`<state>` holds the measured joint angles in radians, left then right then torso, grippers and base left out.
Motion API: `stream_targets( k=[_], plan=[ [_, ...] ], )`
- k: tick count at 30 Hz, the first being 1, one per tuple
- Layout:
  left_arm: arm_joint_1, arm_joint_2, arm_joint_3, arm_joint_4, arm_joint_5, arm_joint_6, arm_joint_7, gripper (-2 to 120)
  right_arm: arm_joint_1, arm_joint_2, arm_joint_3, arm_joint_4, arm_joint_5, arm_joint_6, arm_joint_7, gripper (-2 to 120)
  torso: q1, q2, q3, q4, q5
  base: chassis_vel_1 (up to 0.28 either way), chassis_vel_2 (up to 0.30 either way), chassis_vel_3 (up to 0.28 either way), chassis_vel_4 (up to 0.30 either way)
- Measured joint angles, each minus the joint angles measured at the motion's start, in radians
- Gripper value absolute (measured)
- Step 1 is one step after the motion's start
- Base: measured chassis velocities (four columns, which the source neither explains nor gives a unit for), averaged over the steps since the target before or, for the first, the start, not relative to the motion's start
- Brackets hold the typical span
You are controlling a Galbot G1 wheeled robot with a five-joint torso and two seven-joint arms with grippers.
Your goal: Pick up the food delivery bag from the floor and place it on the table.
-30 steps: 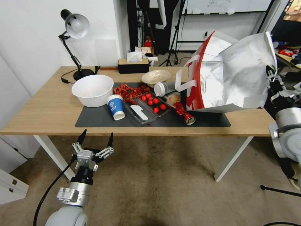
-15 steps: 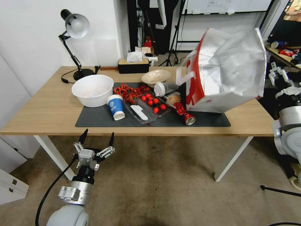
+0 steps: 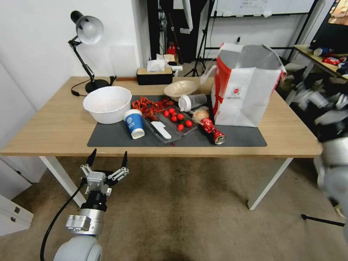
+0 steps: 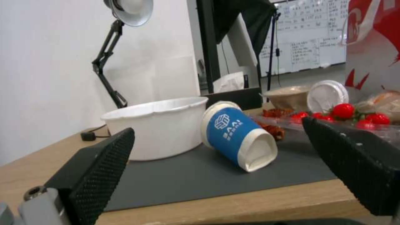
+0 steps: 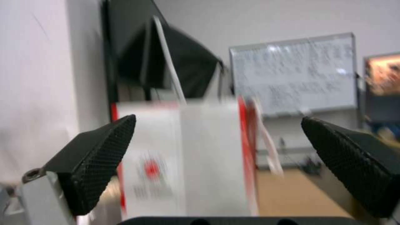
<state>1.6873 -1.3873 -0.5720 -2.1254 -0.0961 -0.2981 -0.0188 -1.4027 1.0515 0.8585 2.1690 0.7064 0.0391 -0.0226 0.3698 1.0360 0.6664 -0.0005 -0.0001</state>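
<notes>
- The food delivery bag (image 3: 242,95) stands upright on the surface (image 3: 54,127), its base partly on the dark grey mat (image 3: 112,137) and its open, foil-lined mouth facing up.
- Taking the bag as landmark: a crushed red can (image 3: 214,132) lies just beside its lower front corner, a tipped clear cup with a white lid (image 3: 190,102) is near its red side panel, and a tray of small red fruit (image 3: 175,119) sits a little further along the mat.
- Further from the bag, on the same mat, are a blue paper cup (image 3: 133,124) lying on its side and a large white bowl (image 3: 107,104).
- The right tool (image 5: 217,147) is off the bag, its two dark fingers spread wide with nothing between them; in its wrist view the bag stands apart in front of it, showing the round red logo.
- The left tool (image 3: 107,164) is held level at about the height of the surface, in front of the surface's near edge and well apart from the bag; its fingers are spread wide and empty.
- Judged from how things lie, the placing looks done: the bag is off the floor, resting unsupported on the surface, and no tool touches it.
- What seems left is only clearing the right arm away without brushing the bag's handles or tipping it.
</notes>
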Motion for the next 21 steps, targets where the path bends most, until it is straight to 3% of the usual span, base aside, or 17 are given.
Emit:
stream_targets(
  k=[3, 4, 12, 21],
  plan=[
    [0.0, 0.001, 0.001, 0.007, -0.002, -0.014, 0.001, 100, -0.051, 0.058, -0.015, -0.002, -0.088, -0.008, 0.004, 100, 0.0, 0.0, 0.0, 0.0003, 0.0, 0.0, 0.0, 0.0, 0.0],
    [0.0, 0.002, 0.002, 0.013, -0.004, -0.023, 0.002, 100, -0.084, 0.103, -0.025, -0.027, -0.156, 0.014, -0.025, 100, 0.0, 0.0, 0.0, 0.0005, 0.0, 0.0, 0.0, 0.0, 0.0],
    [0.001, 0.006, -0.001, 0.033, -0.012, -0.045, 0.004, 100, -0.133, 0.222, -0.057, -0.118, -0.321, 0.127, -0.062, 100, 0.0, 0.0, 0.0, 0.0006, 0.0, 0.0, 0.0, 0.0, 0.0],
    [-0.001, 0.008, 0.0, 0.054, -0.013, -0.056, 0.009, 100, -0.15, 0.258, -0.054, -0.163, -0.337, 0.186, -0.098, 100, 0.0, 0.0, 0.0, 0.0006, 0.0, 0.0, 0.0, 0.0, 0.0]
  ],
)
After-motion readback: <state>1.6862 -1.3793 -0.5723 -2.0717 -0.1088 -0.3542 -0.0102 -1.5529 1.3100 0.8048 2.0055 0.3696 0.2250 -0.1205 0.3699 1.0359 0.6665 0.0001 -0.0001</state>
